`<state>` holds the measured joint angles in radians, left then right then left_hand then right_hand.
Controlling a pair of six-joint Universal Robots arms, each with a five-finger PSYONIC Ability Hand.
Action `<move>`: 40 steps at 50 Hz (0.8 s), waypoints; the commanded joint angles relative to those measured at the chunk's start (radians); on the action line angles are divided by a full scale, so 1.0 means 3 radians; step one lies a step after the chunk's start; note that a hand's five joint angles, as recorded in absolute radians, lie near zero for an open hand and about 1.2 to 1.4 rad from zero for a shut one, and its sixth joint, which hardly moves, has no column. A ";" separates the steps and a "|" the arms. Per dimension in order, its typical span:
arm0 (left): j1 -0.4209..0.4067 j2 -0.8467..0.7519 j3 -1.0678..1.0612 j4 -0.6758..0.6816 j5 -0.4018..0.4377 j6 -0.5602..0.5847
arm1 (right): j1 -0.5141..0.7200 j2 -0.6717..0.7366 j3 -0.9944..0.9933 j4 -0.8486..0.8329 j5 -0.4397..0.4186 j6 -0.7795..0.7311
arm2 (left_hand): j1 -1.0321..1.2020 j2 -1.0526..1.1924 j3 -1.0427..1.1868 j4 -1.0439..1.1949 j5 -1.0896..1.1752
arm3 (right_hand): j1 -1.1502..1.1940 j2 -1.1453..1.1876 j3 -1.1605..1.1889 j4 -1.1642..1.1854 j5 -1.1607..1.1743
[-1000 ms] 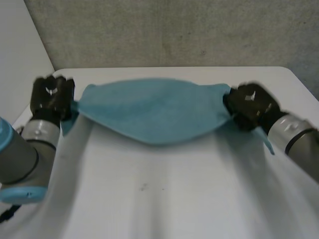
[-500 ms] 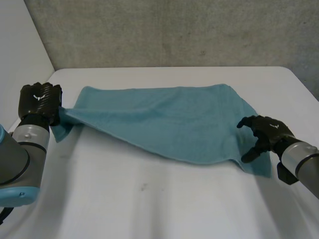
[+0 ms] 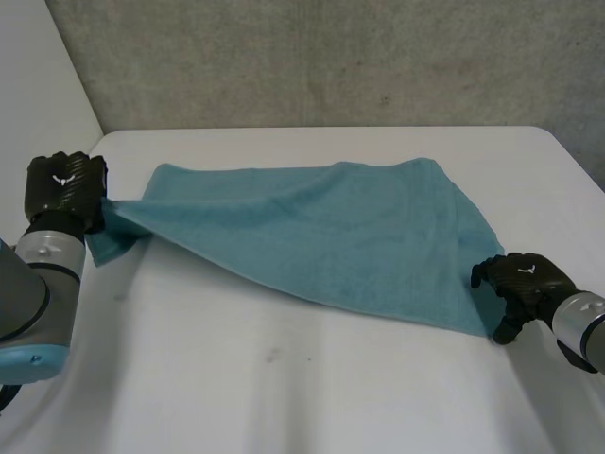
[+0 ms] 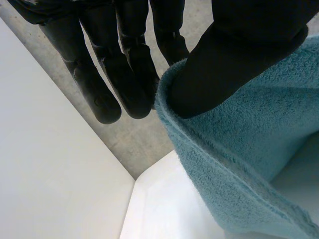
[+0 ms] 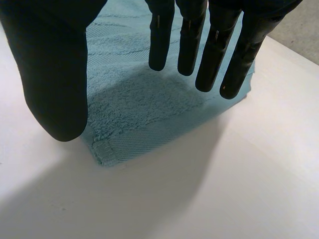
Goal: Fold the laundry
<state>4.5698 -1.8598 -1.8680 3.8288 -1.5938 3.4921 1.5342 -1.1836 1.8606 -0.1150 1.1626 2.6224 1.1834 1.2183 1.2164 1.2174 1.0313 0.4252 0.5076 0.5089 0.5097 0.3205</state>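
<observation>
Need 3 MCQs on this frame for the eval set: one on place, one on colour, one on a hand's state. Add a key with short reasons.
1. Where is the right robot hand?
A. at the near right corner of the teal terry towel
B. at the towel's far left corner
C. on the towel's middle

2. What colour is the towel?
A. red
B. teal
C. yellow

3. What is the left robot hand doing?
A. curled shut, holding nothing
B. pinching the towel's left end
C. hanging open, away from the towel

Key:
1 A: the head view shows it beside that corner, and the corner lies under its straight fingers in its wrist view.
2 B: the cloth is teal in all views.
3 B: in its wrist view the thumb is clamped over the towel's edge, and the head view shows the cloth running up to it.
</observation>
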 commanded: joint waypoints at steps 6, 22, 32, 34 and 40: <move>-0.0015 -0.0003 -0.0006 0.0005 0.0005 -0.0003 | 0.0010 0.0085 -0.0030 -0.0092 0.0006 0.0018 | 0.0710 0.0593 0.0599 0.0596 0.0635 | 0.0734 0.0459 0.0455 0.0452 0.0501; -0.0021 -0.0008 -0.0011 0.0000 0.0000 -0.0003 | 0.0004 0.0131 -0.0051 -0.0281 0.0021 0.0018 | 0.0710 0.0593 0.0599 0.0596 0.0635 | 0.0941 0.0666 0.0661 0.0659 0.0708; -0.0021 -0.0003 -0.0032 0.0000 0.0000 -0.0003 | 0.0020 0.0203 -0.0076 -0.0394 0.0036 0.0013 | 0.0710 0.0593 0.0599 0.0596 0.0635 | 0.1244 0.0969 0.0965 0.0962 0.1011; -0.0021 -0.0003 -0.0042 0.0000 0.0005 -0.0003 | 0.0020 0.0213 -0.0092 -0.0414 0.0047 0.0013 | 0.0710 0.0593 0.0599 0.0596 0.0635 | 0.1536 0.1261 0.1257 0.1254 0.1303; -0.0021 -0.0003 -0.0042 0.0000 0.0005 -0.0003 | 0.0020 0.0218 -0.0102 -0.0425 0.0047 0.0013 | 0.0710 0.0593 0.0599 0.0596 0.0635 | 0.1802 0.1527 0.1523 0.1520 0.1569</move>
<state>4.5633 -1.8609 -1.8788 3.8288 -1.5928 3.4912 1.5399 -1.1216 1.8349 -0.2353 1.1754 2.6265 1.1834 1.2183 1.2164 1.2174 1.0313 0.6706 0.7817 0.7815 0.7809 0.5681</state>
